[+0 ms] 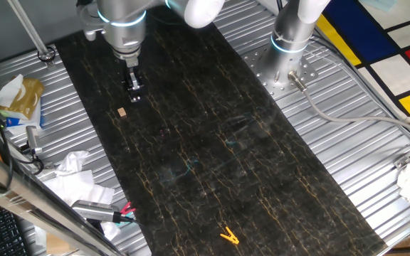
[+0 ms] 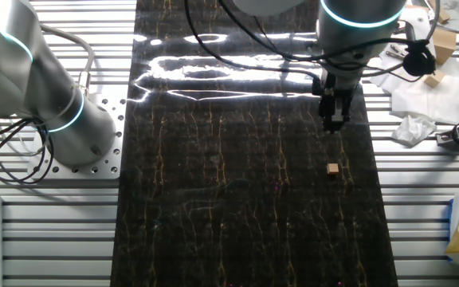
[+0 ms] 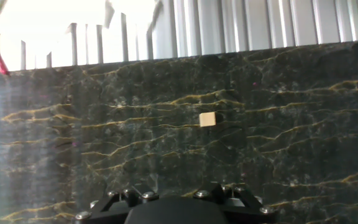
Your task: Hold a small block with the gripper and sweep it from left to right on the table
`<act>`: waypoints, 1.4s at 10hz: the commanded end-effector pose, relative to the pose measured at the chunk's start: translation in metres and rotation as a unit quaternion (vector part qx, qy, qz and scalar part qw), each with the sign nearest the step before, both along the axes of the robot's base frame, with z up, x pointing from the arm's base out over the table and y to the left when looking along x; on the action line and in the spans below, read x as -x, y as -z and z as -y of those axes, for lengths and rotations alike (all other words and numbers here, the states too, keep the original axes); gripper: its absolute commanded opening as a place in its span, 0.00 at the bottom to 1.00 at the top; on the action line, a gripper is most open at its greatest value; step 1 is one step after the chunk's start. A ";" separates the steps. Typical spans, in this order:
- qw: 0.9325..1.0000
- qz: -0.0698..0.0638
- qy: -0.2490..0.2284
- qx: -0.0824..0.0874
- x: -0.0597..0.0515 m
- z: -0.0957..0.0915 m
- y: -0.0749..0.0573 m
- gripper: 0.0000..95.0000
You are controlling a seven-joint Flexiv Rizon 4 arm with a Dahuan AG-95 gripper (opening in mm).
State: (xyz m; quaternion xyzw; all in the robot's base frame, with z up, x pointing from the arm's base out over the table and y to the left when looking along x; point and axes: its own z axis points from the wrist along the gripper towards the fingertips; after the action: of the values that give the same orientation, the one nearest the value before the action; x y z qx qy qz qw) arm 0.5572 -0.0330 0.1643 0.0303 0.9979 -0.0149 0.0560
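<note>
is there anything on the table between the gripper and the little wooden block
No. Only bare dark table lies between the gripper and the small block. Both fixed views show the gap, and the hand view shows nothing around the block.

Glossy marble-like table [image 2: 237,199], wooden block [image 2: 333,168]

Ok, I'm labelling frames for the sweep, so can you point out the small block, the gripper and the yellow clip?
small block [image 2: 333,168]: the other fixed view, top face.
gripper [image 1: 134,97]: one fixed view, between the fingertips.
yellow clip [image 1: 228,235]: one fixed view, middle of its body.
</note>
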 end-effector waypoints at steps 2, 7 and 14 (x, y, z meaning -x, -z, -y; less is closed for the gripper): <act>1.000 0.002 0.000 0.000 -0.001 0.001 0.001 0.40; 1.000 0.002 -0.001 0.001 -0.003 0.003 0.006 0.40; 1.000 0.003 -0.002 0.000 -0.009 0.007 0.011 0.40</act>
State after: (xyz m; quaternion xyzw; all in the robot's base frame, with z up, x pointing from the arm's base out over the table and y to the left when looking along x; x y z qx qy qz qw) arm 0.5662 -0.0397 0.1522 0.0289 0.9978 -0.0149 0.0584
